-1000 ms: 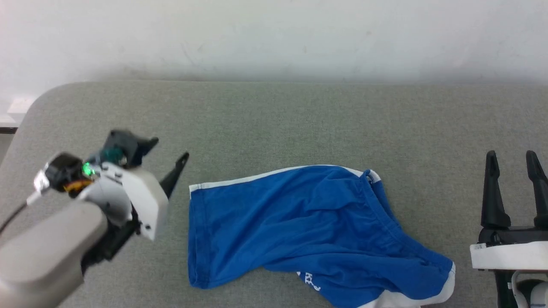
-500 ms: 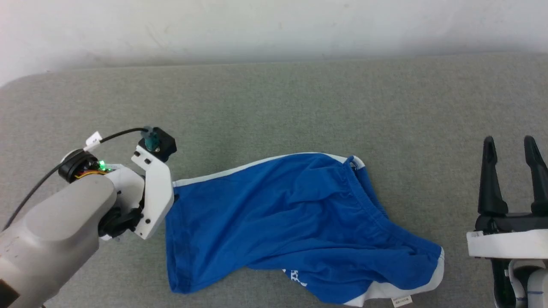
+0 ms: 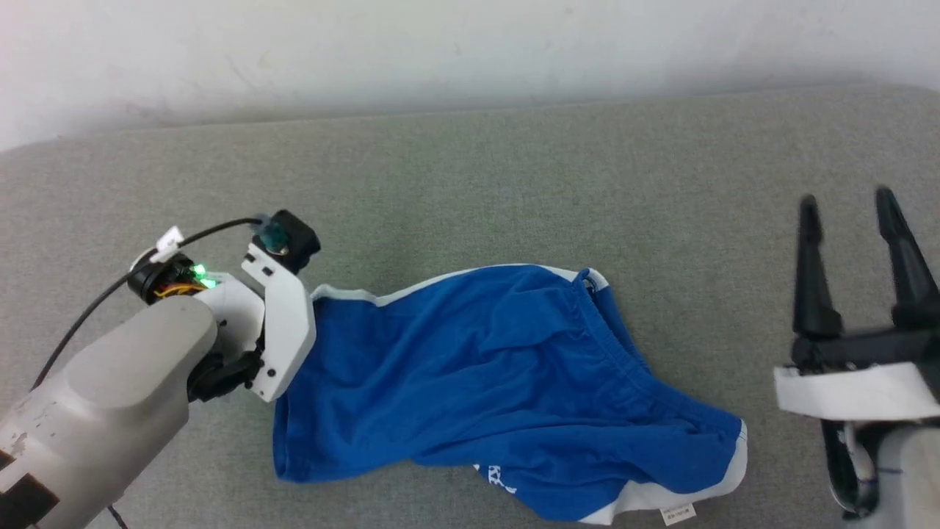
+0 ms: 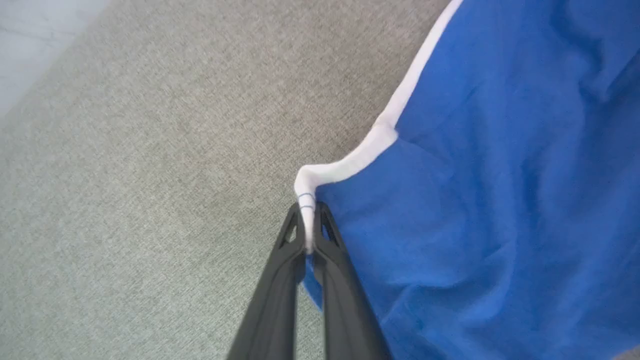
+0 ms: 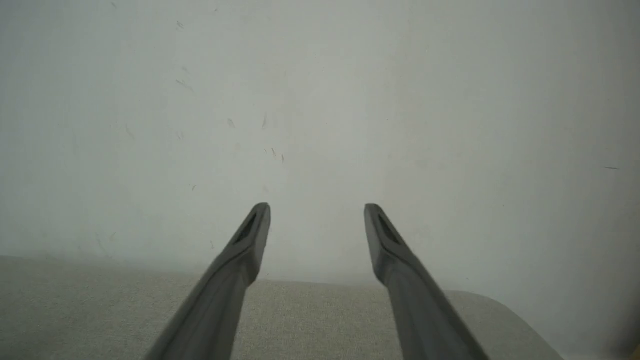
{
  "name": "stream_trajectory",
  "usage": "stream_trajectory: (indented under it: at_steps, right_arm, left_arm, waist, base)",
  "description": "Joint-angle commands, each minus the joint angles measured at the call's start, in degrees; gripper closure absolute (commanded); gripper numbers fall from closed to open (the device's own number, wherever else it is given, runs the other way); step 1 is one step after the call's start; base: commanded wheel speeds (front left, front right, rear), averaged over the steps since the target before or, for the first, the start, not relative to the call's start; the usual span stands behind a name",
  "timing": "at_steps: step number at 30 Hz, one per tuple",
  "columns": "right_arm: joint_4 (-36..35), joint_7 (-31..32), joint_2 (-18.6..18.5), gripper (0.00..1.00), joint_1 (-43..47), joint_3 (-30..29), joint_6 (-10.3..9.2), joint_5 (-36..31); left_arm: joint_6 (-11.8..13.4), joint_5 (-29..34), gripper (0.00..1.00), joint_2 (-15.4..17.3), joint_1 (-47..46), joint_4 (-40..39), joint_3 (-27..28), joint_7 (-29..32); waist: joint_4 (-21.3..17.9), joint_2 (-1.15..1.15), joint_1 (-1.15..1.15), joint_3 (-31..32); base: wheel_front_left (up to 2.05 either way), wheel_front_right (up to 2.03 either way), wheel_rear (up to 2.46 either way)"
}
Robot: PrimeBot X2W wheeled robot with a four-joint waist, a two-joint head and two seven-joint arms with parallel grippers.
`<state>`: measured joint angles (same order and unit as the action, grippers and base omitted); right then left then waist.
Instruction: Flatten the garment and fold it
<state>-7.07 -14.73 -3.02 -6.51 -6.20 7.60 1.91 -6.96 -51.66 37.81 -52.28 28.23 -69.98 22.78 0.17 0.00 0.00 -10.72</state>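
The garment [image 3: 485,382], royal-blue shorts with white trim, lies rumpled on the grey table [image 3: 470,191]. White lettering peeks out at its front edge and a small white tag [image 3: 679,514] sticks out at the lower right. In the left wrist view my left gripper [image 4: 310,225] is shut on the white-trimmed corner of the garment [image 4: 475,200]. In the head view the left wrist housing [image 3: 283,323] hides those fingers at the garment's left end. My right gripper [image 3: 852,213] stands open to the right of the garment, apart from it; its fingers [image 5: 250,240] point toward the wall.
A pale wall [image 3: 470,51] runs behind the table's far edge. The table's rounded far-right corner [image 5: 500,310] shows in the right wrist view. A black cable [image 3: 88,312] loops off the left wrist.
My left gripper reached the garment's left corner and shut on its white trim, bunching it up. The right gripper has risen in the head view. The camera shifted.
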Motion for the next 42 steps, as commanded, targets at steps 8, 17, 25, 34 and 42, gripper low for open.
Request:
stream_trajectory:
  at_steps: [8,17,25,34,42]
  right_arm:
    - [10.6,0.0,-13.1,0.0,-13.8,16.9,-0.11,-1.3]
    - [21.9,28.3,-30.7,0.0,-33.1,50.2,-0.11,22.9]
    - [25.7,46.5,-33.7,0.0,-48.1,69.0,-0.11,39.9]
    - [35.5,48.6,-30.8,0.0,-49.0,78.8,-0.11,46.4]
    - [37.2,28.3,-30.7,1.0,-50.8,77.4,-0.11,46.5]
  left_arm:
    - [2.9,-0.1,1.0,3.0,2.9,-6.1,1.8,-4.7]
    - [4.3,0.1,1.0,2.6,3.0,-10.3,1.8,-4.9]
    - [4.3,0.9,1.0,0.3,0.5,-10.6,2.4,-6.2]
    - [3.6,1.5,1.0,-2.8,-1.5,-8.1,2.4,-7.7]
    - [3.7,0.4,1.0,-2.8,0.5,-4.9,4.1,-13.3]
  waist:
    - [3.5,0.0,0.0,1.8]
    - [6.6,0.0,0.0,0.2]
    - [10.0,0.0,0.0,-4.5]
    - [12.1,0.0,0.0,-7.4]
    - [9.6,0.0,0.0,-2.9]
  base:
    - [0.0,0.0,0.0]
    - [0.0,0.0,0.0]
    - [0.0,0.0,0.0]
    - [0.0,0.0,0.0]
    - [0.0,0.0,0.0]
